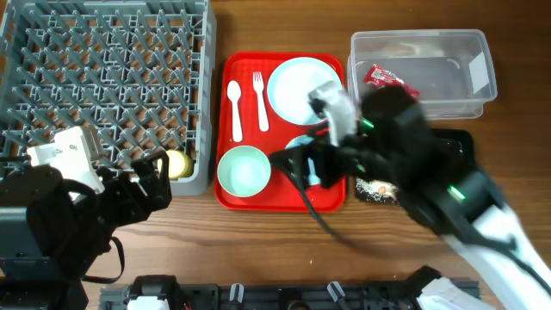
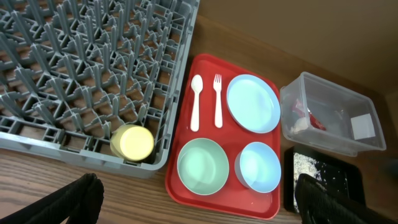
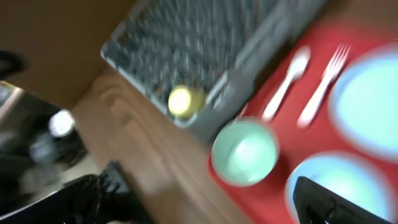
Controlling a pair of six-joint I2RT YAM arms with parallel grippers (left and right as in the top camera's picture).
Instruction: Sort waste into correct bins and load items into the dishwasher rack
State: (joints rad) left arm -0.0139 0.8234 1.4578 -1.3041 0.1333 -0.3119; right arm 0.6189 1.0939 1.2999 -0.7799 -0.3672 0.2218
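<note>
- Right gripper (image 1: 293, 168), blurred above the red tray (image 1: 232, 200), hangs beside the green bowl (image 1: 244, 170); the yellow cup (image 1: 177, 164) sits in the rack (image 1: 103, 69) corner.
- Left gripper (image 2: 199, 199) gapes empty over the rack edge; spoon (image 2: 196, 102) and fork (image 2: 217, 99) lie untouched.
- Right jaws stand wide, nothing held; better to let the blur settle, then straddle the bowl's rim squarely.

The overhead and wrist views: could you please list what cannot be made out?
Overhead: the right arm hides most of the shallow black rectangular tray.
Right wrist: motion blur smears the white plastic fork.
Left wrist: contents of the clear rectangular plastic tub are too small.
</note>
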